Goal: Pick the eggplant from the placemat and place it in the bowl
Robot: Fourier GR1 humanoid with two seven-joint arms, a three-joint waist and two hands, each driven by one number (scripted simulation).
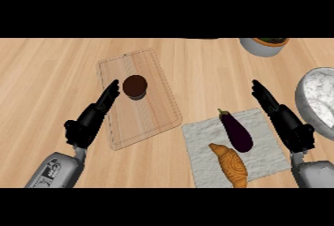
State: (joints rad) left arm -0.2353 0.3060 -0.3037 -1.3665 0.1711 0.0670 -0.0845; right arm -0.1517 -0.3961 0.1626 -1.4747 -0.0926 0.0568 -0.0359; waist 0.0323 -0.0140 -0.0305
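1. Nothing is done yet: the eggplant (237,131) lies on the placemat (261,132), just left of the right hand (280,115), beside a croissant (230,164)
2. The right hand is open with straight fingers and holds nothing; the bowl (318,100) sits just to its right
3. The left hand (91,118) is open and empty too, over a cutting board (157,110)
4. Grasp, lift and placing all remain

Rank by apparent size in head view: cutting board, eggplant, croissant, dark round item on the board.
1. cutting board
2-3. eggplant and croissant: look alike, not ranked
4. dark round item
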